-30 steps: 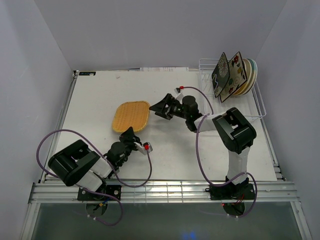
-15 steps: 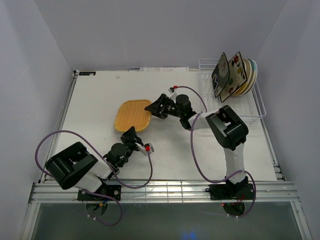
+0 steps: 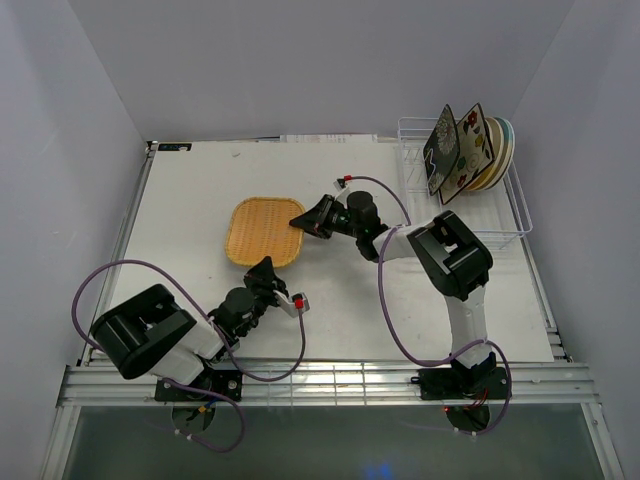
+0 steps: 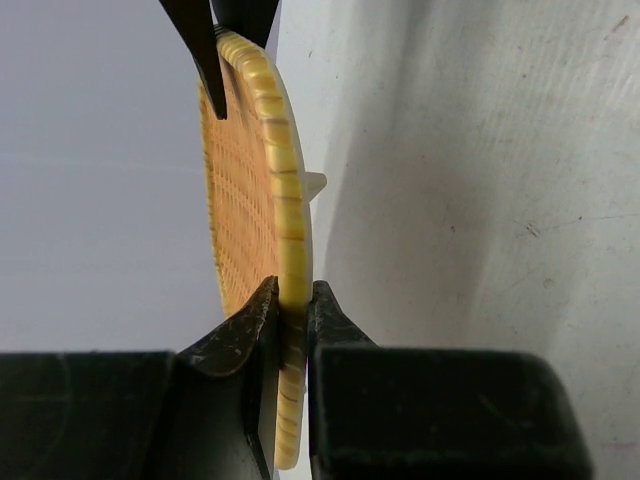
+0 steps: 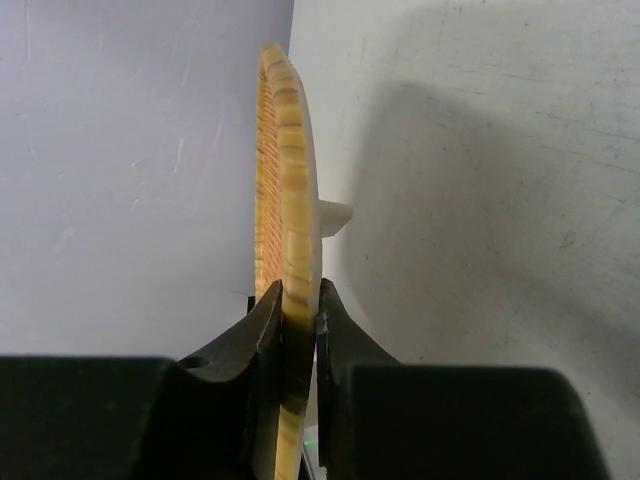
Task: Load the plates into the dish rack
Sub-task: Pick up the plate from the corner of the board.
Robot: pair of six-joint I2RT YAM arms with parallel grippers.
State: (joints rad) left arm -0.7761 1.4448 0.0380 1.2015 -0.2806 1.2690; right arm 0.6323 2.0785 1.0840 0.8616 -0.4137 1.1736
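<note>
White tabletop (image 3: 180, 200), grey walls on three sides. I see orange-yellow plate (image 3: 262, 232) at centre-left of table, well apart from dish rack (image 3: 516, 212) in far right corner. Left gripper (image 4: 293, 312) clamped on plate's near rim, one finger either side of edge. Right gripper (image 5: 298, 300) pinched tight on opposite, right-hand rim (both wrist views show contact). Cannot tell whether plate sits clear of surface. Rack holds plates upright: black floral plate (image 3: 438, 150) foremost, flowered cream plate (image 3: 468, 155) next, round plates (image 3: 500, 145) behind, count unclear.
</note>
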